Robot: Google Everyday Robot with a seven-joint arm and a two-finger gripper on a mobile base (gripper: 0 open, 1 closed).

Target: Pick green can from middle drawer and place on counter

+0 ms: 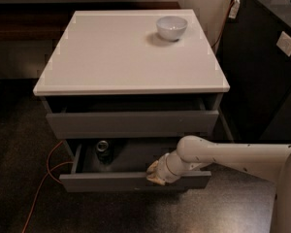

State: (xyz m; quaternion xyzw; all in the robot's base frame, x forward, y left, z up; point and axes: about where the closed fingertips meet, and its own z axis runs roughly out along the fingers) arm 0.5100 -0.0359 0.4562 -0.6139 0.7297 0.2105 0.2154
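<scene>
Arm (242, 155): smooth off-white tubular casing, with a rounded bulbous joint ahead of a ringed wrist. Gripper (154, 174): small, cream-tan, sits at the top edge of the middle drawer (116, 181) front panel.

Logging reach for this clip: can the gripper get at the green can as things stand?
Probably yes: the middle drawer is pulled out, the green can stands exposed, the gripper is at its front panel, nothing between.

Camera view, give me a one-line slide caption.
Gripper at the front panel of the open middle drawer, green can inside, white bowl on the counter.
</scene>
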